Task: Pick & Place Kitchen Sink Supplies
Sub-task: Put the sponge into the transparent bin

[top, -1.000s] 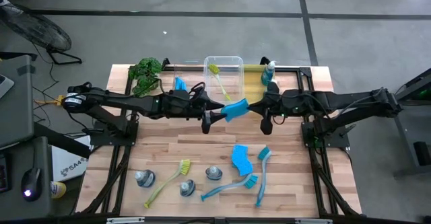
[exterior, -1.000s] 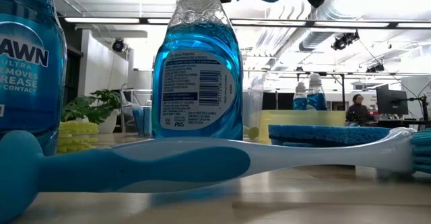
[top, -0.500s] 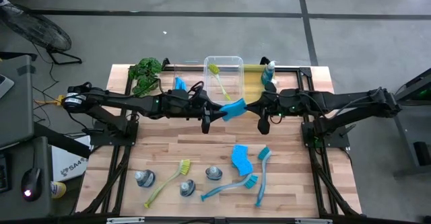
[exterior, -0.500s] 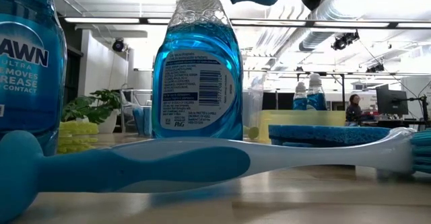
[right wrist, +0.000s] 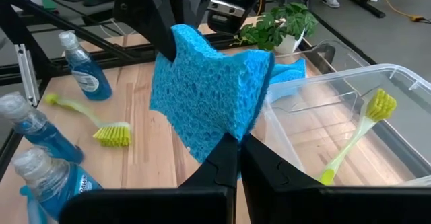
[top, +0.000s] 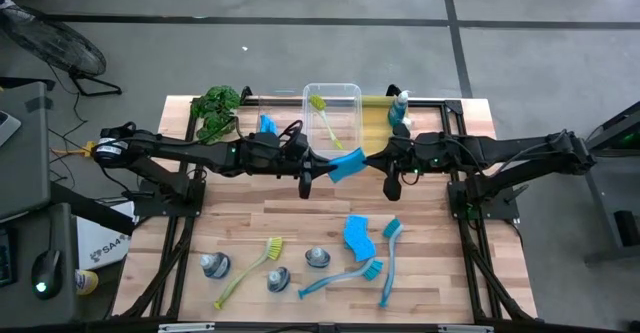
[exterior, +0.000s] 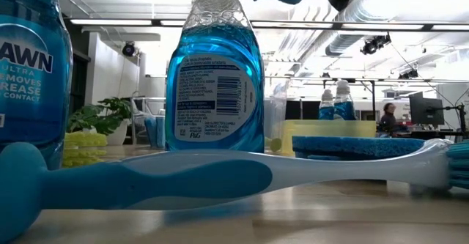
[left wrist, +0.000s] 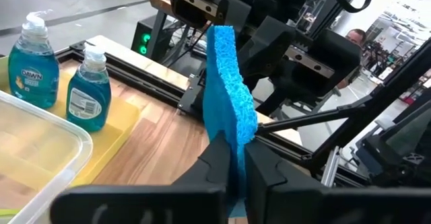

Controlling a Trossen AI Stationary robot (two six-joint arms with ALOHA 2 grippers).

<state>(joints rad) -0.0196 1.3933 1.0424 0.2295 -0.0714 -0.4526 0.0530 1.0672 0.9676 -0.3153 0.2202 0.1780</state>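
Pinching one rough blue rectangular sponge (top: 347, 164) above the wooden table (top: 250, 218), left gripper (top: 322, 165) and right gripper (top: 371, 159) both had jaws clamped on it.

A green leafy plant (top: 215, 108) stood at the far left corner of my wooden table (top: 290, 223). Beside it, along the far edge, sat a clear plastic bin (top: 345, 93), and just to its right a yellow bin (top: 376, 108). Beyond the table lay grey floor (top: 300, 43) crossed by dark lines. Far off in the room behind, a person (exterior: 384, 116) sat near a monitor (exterior: 426, 109).
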